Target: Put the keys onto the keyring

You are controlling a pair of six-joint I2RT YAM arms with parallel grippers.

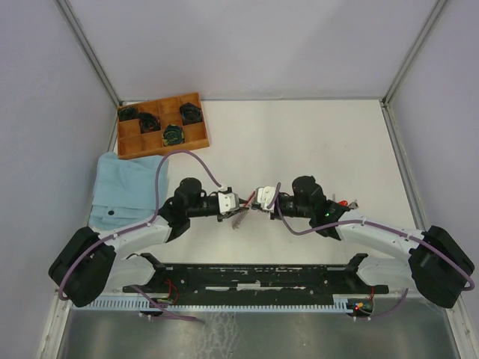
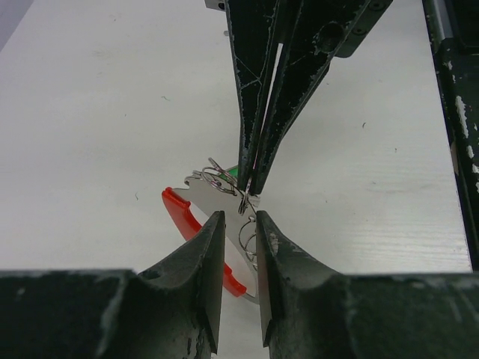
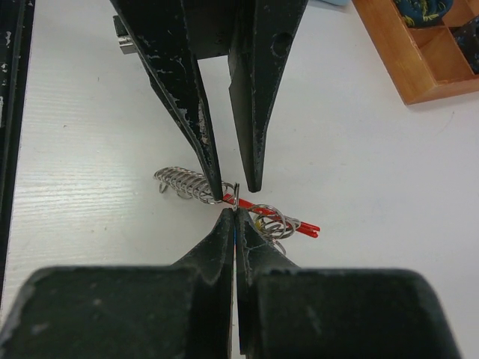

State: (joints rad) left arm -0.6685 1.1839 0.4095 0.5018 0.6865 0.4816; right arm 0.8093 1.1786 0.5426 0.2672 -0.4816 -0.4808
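A white, faintly grained tabletop [image 1: 314, 142] carries everything. At its far left lie a soft, rumpled blue cloth [image 1: 123, 187] and a wooden tray [image 1: 136, 142] of square compartments, some holding dark round coils [image 1: 174, 134]. Nearer, in the middle, the two arms meet nose to nose over the keyring [image 3: 266, 217].

The right claw [image 3: 234, 217] is pressed fully shut, its tips pinching the ring's thin wire. The left claw [image 2: 239, 224] stands narrowly parted, its fingers straddling ring and chain [image 3: 183, 183]; I can't tell whether it bites anything.

My guess is that the ring is being steadied from both sides so a key can be threaded on. To do that well, the left claw should close on the wire just beside the right tips, not on the springy chain, and move slowly, since smooth wire slips easily.

The claw fingers are black tapered wedges, scuffed pale at the edges. The red piece [image 2: 183, 213] is a glossy straight strip. The chain reads as a coil of bright silver loops. A green sliver [image 2: 233, 170] behind the rings may be a key head. A tiny red-and-silver piece [image 1: 343, 202] beside the right arm may be a key; it is too small to tell.
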